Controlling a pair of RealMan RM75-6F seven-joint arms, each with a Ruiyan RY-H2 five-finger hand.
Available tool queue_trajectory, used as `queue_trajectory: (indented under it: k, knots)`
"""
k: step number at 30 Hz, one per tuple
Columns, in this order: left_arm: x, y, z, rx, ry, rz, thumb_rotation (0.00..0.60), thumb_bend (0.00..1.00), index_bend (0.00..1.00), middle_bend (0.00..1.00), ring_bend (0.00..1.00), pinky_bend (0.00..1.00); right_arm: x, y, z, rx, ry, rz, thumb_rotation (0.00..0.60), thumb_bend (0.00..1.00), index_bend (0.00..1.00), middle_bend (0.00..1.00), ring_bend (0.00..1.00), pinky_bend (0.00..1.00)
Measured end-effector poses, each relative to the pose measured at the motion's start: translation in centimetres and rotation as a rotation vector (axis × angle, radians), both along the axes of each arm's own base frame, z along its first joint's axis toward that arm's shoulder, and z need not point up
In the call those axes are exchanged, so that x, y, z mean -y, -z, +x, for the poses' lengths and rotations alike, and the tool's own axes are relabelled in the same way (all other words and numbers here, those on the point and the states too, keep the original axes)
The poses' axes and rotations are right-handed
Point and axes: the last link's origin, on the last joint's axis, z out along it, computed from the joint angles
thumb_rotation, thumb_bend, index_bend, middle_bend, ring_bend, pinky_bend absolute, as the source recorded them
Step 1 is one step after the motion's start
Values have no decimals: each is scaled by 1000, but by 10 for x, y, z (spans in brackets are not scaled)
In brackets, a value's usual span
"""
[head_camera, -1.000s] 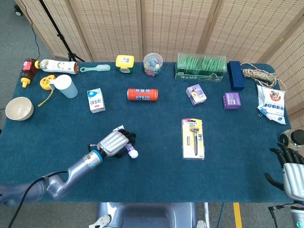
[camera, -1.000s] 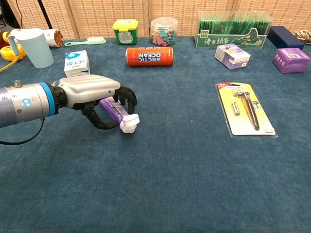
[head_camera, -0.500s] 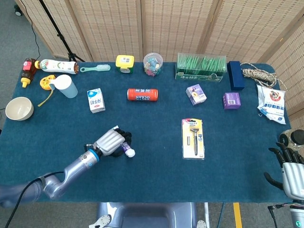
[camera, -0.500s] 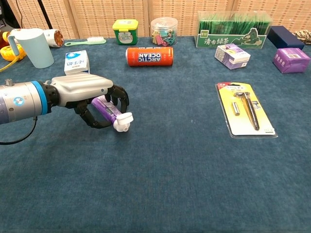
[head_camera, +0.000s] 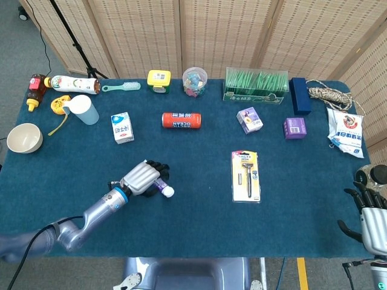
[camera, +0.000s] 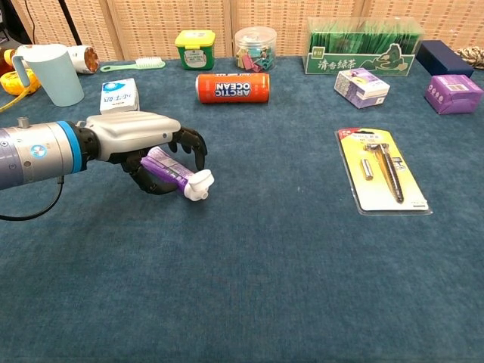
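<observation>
Gripping a purple tube [camera: 172,172] w/ white cap, the left hand [camera: 144,144] has its fingers curled round the tube; vs 1 s ago hand + tube sit slightly further back and left, cap end now tilted up a bit. Tube is near, left of the razor pack [camera: 382,170], well apart from it. Right hand [head_camera: 370,214] sits at the table's near right edge, fingers apart, holding nothing, barely changed. Beyond the tube: milk carton [camera: 119,96] and red can [camera: 232,87]. Further back, clear jar [camera: 255,48] holds coloured clips; clear box [camera: 362,45] holds green packets; blue cup [camera: 51,73] far left, contents can't tell.
</observation>
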Motion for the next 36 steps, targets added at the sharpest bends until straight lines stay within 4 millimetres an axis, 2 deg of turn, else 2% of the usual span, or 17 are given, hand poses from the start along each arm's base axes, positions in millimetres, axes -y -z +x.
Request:
queue_trajectory:
  k: [6, 14, 23, 29, 36]
  knots:
    - [-2, 1, 0, 2, -16, 12, 600, 346, 321, 193, 201, 231, -1, 0, -1, 1, 2, 0, 600, 220, 242, 149, 182, 225]
    - [2, 3, -2, -6, -19, -3, 600, 345, 362, 198, 237, 231, -1, 0, -1, 2, 2, -1, 600, 220, 242, 149, 182, 225]
    - [3, 2, -4, -5, -20, -5, 600, 345, 402, 254, 282, 241, -1, 0, -1, 2, 1, -3, 600, 220, 242, 149, 182, 225]
    - [5, 2, -6, -9, -14, -2, 600, 345, 437, 297, 318, 298, -1, 0, -1, 2, 1, -2, 600, 219, 242, 149, 182, 225]
    - [4, 1, -8, -5, -23, 7, 600, 345, 538, 416, 419, 424, -1, 0, -1, 4, 3, -5, 600, 219, 243, 149, 182, 225]
